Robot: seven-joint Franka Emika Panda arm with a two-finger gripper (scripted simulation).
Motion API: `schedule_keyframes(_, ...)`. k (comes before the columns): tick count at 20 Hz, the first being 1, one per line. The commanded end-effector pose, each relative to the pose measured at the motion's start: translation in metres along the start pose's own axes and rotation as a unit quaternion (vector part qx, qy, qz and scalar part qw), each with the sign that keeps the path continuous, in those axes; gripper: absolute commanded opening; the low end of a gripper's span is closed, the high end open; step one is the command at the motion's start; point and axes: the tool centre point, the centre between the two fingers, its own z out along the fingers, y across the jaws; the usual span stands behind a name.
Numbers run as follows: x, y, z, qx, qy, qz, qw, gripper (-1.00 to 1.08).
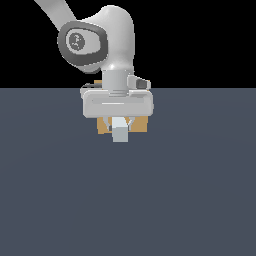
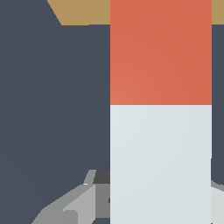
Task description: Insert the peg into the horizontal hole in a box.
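Note:
My gripper is shut on the peg, which is held level just above the floor. Its pale grey-white end faces the exterior camera. The tan box stands right behind the peg and gripper, showing on both sides of the fingers. In the wrist view the peg runs away from the camera, its red-orange end pointing at the box and overlapping its edge. One grey finger shows on each side of the pale part. The hole is hidden behind the peg and the gripper in both views.
A flat dark blue-grey floor spreads around the box. The white arm rises above the gripper against a black background.

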Motion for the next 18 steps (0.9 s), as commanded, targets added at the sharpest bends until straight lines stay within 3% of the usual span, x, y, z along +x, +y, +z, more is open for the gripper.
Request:
schedule_keyframes(1, 0.013, 0.001, -0.002, -0.002, 0.000, -0.001, 1.0000, -1.00)
schedule_keyframes(11, 0.089, 0.001, -0.003, -0.004, 0.000, -0.001, 1.0000, -1.00)
schedule_keyframes(18, 0.109, 0.002, -0.004, -0.004, 0.000, -0.001, 1.0000, -1.00)
